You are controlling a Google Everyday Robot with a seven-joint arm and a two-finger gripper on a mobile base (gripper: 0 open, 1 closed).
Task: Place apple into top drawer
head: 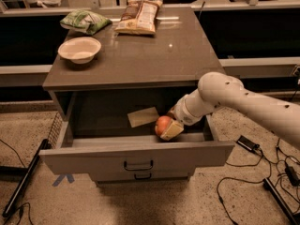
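The top drawer (pixel 93 157) is pulled wide open below the cabinet top, its dark bail handle (pixel 138 165) centred on the front panel. My gripper (pixel 167 128) reaches down into the drawer's right half on the white arm coming from the right. It is shut on the orange-red apple (pixel 162 123). One pale finger (pixel 172 130) lies across the apple's front right side; the other finger is hidden behind it. The apple sits low in the drawer, just behind the front panel. I cannot tell if it touches the drawer floor.
A tan paper (pixel 143 116) lies on the drawer floor left of the apple. A white bowl (pixel 79 49), a green bag (pixel 84 20) and a chip bag (pixel 139 16) lie on the cabinet top. A narrower drawer handle (pixel 143 176) sits below. Cables (pixel 248 144) lie on the floor at right.
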